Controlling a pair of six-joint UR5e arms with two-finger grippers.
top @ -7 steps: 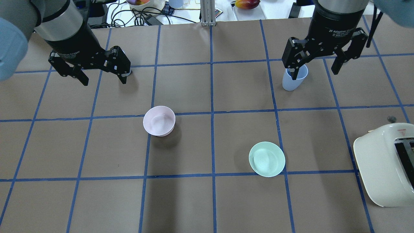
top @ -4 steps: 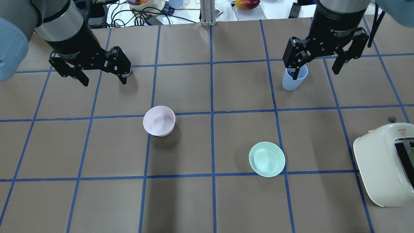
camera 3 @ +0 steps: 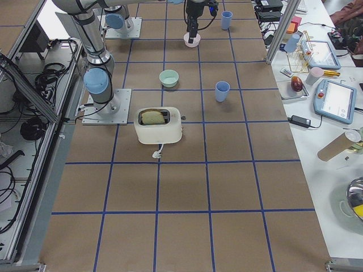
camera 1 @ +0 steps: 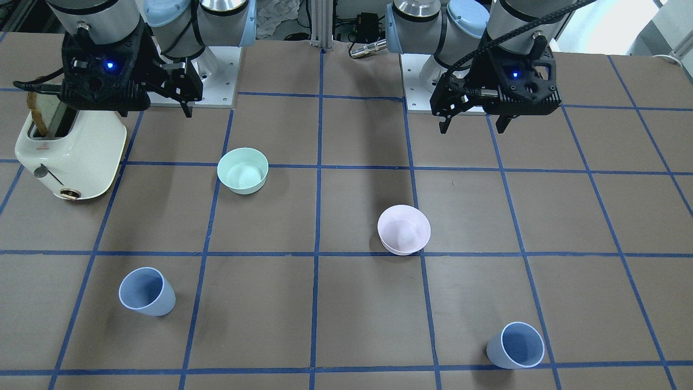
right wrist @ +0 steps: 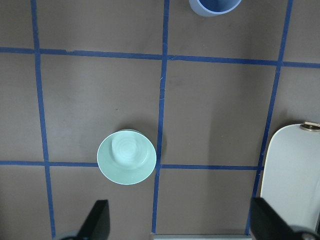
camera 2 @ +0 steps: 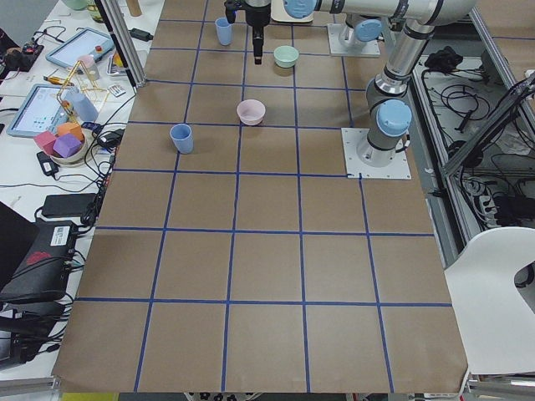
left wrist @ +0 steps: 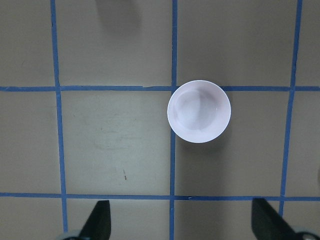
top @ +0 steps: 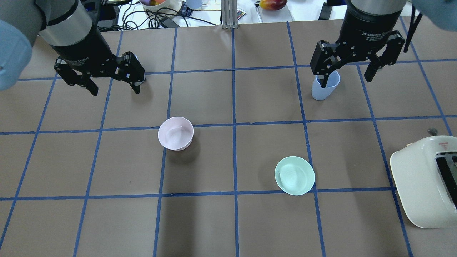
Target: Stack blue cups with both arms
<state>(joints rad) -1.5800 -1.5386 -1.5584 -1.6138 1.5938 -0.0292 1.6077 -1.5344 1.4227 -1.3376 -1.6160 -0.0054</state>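
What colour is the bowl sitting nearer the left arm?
Pale pink. The bowl shows best in the left wrist-mounted view, seen from straight above.

Pink bowl, mint bowl, toaster w/ bread.

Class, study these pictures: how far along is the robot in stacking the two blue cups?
Done: nothing; the right-side blue cup and the left-side blue cup stand upright, far apart, unstacked. In hand: nothing; the left gripper and the right gripper are open and empty, clear of both cups. Left: grasp a cup, carry it across, nest it in the other.
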